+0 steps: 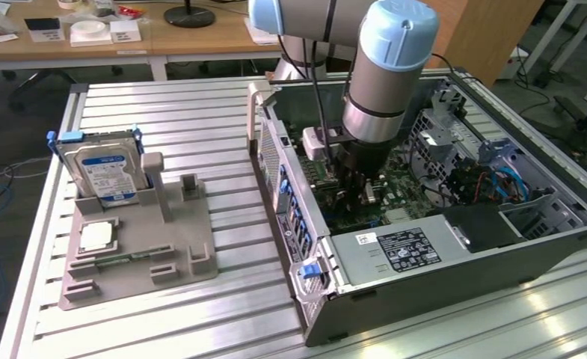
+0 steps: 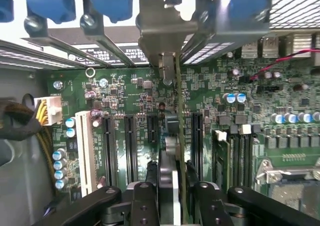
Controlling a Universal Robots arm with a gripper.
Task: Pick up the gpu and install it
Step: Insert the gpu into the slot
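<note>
The gpu (image 2: 178, 100) stands on edge over a long black slot of the green motherboard (image 2: 125, 95), seen as a thin green line. Its pale metal bracket (image 2: 160, 30) lies against the case's rear slot panel. My gripper (image 2: 172, 168) straddles the card's free edge from above, its black body on both sides of the board. In the exterior view the gripper (image 1: 366, 187) is deep inside the open computer case (image 1: 423, 299), pointing straight down at the motherboard. The arm hides the card there.
A grey fixture (image 1: 134, 254) on the slatted table at the exterior view's left holds a hard drive with a blue label (image 1: 104, 172), a processor (image 1: 96, 235) and a memory stick (image 1: 123, 260). Inside the case are a power supply (image 1: 403, 250), cables (image 1: 493, 183) and fitted memory (image 2: 225, 156).
</note>
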